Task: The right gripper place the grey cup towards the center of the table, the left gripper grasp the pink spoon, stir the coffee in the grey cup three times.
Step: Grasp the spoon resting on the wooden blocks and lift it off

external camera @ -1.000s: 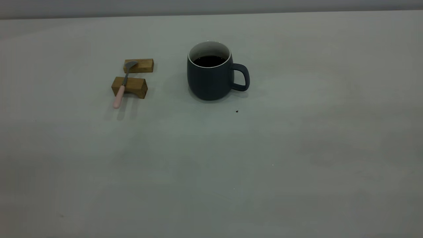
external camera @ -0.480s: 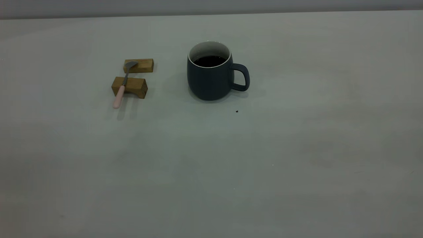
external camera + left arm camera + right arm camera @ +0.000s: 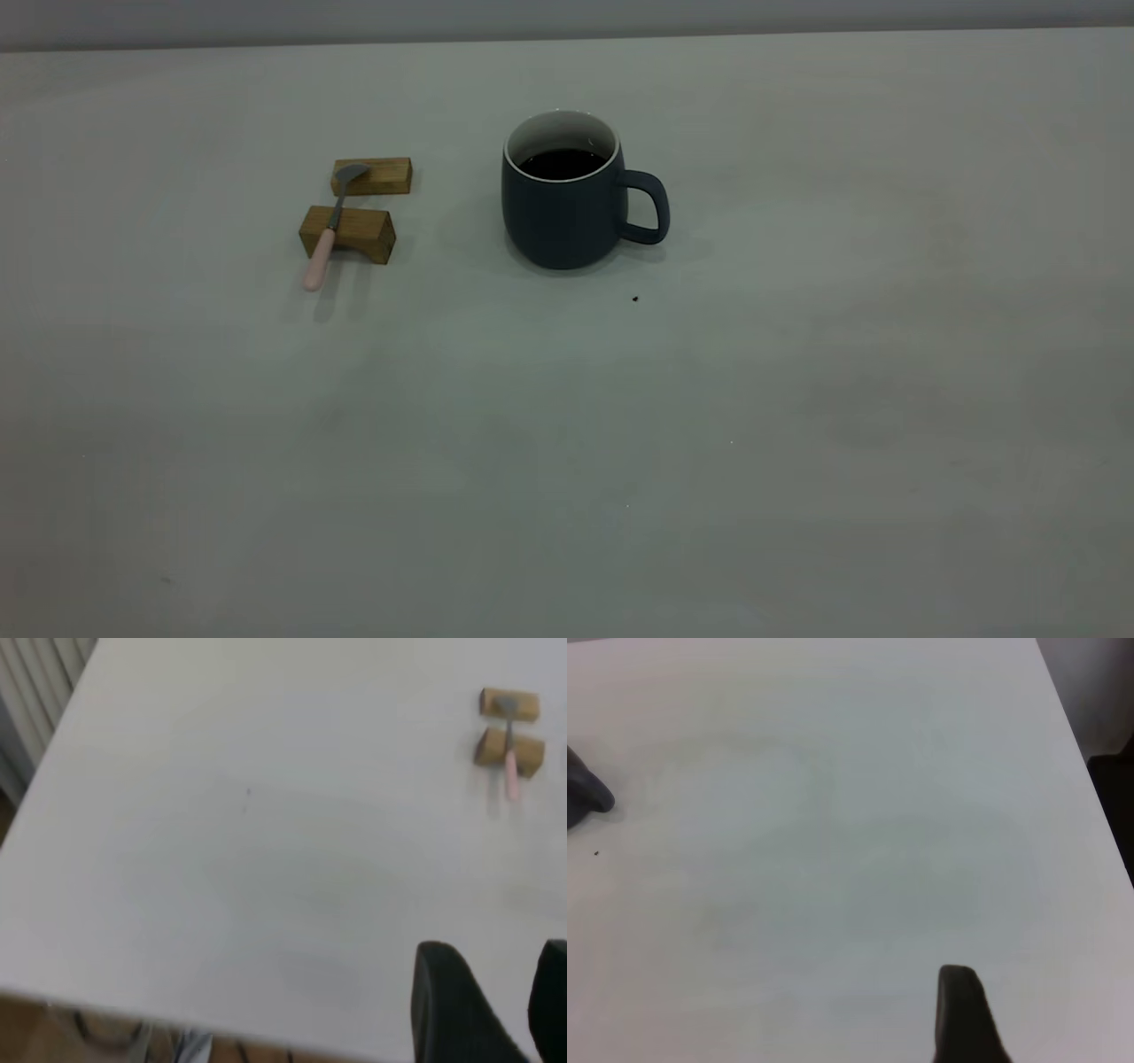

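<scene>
The grey cup (image 3: pixel 563 206) stands upright on the table (image 3: pixel 797 399) at the back centre, handle to the right, with dark coffee (image 3: pixel 561 163) inside. An edge of the cup (image 3: pixel 585 797) also shows in the right wrist view. The pink spoon (image 3: pixel 324 241) lies across two wooden blocks left of the cup, its pink handle sticking out toward the front, and shows far off as the spoon (image 3: pixel 510 771) in the left wrist view. My left gripper (image 3: pixel 523 992) hovers open over bare table near the table's edge, far from the spoon. My right gripper (image 3: pixel 966 1010) hovers over bare table, well away from the cup.
Two brown wooden blocks (image 3: pixel 348 233) (image 3: pixel 376 175) carry the spoon. A tiny dark speck (image 3: pixel 635 299) lies in front of the cup. The table edge (image 3: pixel 106 1001) runs close to the left gripper, and the other side edge (image 3: pixel 1085 771) shows near the right gripper.
</scene>
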Available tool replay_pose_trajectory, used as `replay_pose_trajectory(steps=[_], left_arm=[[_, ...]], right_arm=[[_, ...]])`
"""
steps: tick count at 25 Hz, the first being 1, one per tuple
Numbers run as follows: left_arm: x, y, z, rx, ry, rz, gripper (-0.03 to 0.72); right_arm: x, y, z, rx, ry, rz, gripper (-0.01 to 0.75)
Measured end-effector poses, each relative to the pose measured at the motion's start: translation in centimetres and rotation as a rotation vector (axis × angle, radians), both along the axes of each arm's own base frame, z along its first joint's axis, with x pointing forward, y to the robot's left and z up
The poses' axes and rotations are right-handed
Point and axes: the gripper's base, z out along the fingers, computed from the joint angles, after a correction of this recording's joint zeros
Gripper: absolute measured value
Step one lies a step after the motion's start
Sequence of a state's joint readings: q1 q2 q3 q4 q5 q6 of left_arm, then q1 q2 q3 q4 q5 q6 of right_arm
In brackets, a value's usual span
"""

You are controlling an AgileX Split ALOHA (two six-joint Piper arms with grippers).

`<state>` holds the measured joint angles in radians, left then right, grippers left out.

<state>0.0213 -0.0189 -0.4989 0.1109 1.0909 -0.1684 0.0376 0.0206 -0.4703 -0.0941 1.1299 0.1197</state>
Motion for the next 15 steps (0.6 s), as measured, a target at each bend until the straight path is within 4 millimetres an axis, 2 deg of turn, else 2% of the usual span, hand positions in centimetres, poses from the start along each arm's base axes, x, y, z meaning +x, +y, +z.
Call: replay_pose_trajectory(steps=[2, 5, 11, 15], left_arm=[[0.7, 0.0, 0.9, 0.011, -0.086, -0.012, 0.311], [3.2, -0.1, 2.0, 0.018, -0.095, -0.028, 0.357], [10.5, -0.1, 2.4, 0.038, 0.238, -0.09, 0.474], [15.7, 0.0, 2.3, 0.024, 0.415, -0.097, 0.491]], right_arm=[[0.0, 0.0, 0.0, 0.0, 0.0, 0.0, 0.494], [0.0, 0.0, 0.0, 0.0, 0.0, 0.0, 0.494], [0.0, 0.0, 0.0, 0.0, 0.0, 0.0, 0.494], [0.0, 0.0, 0.0, 0.0, 0.0, 0.0, 0.494]])
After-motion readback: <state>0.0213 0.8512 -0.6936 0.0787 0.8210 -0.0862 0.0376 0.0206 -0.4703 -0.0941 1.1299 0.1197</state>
